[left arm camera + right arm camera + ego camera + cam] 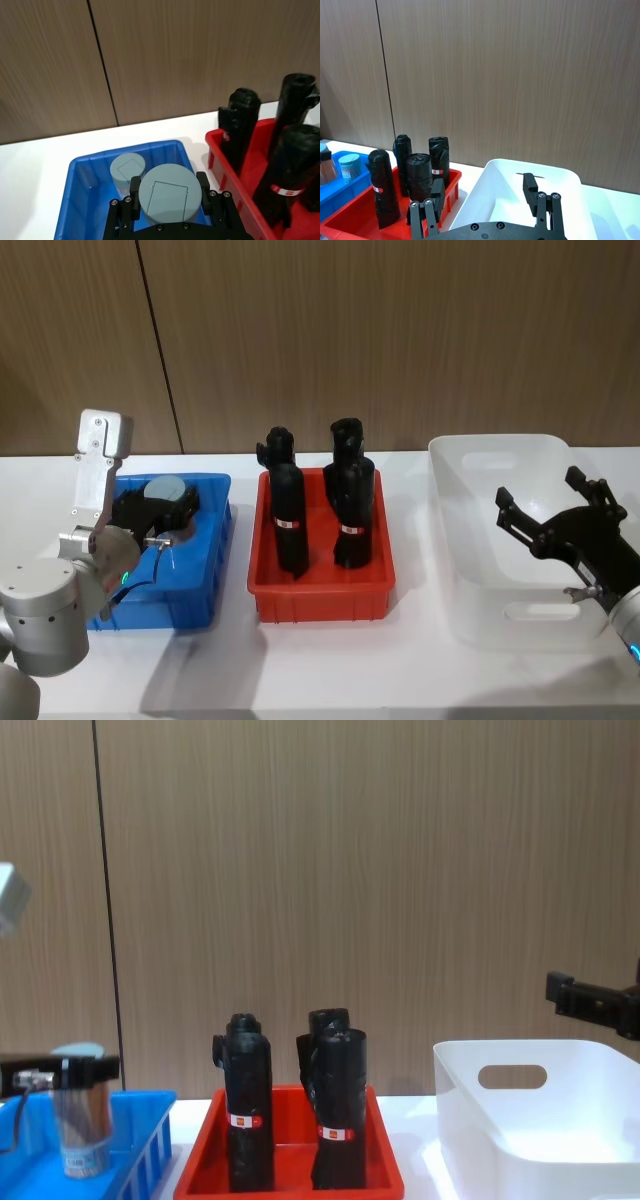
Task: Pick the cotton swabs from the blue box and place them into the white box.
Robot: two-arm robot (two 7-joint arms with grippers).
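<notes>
Two swabs (127, 167); left claw (168, 186) holds one.

Two tubs of cotton swabs (166, 194) sit at the lower centre of the left wrist view. Four black rolls (290, 522) stand mid-frame in the head view. There are three containers: one blue box (195, 585) at left, one red tray (322, 602) in the centre and one white box (470, 580) at right.

Basket (195, 585) left on table (330, 670), tray (320, 605) holding rolls (290, 525) in the middle, bin (520, 628) right, swab tubs (127, 169) in basket.
</notes>
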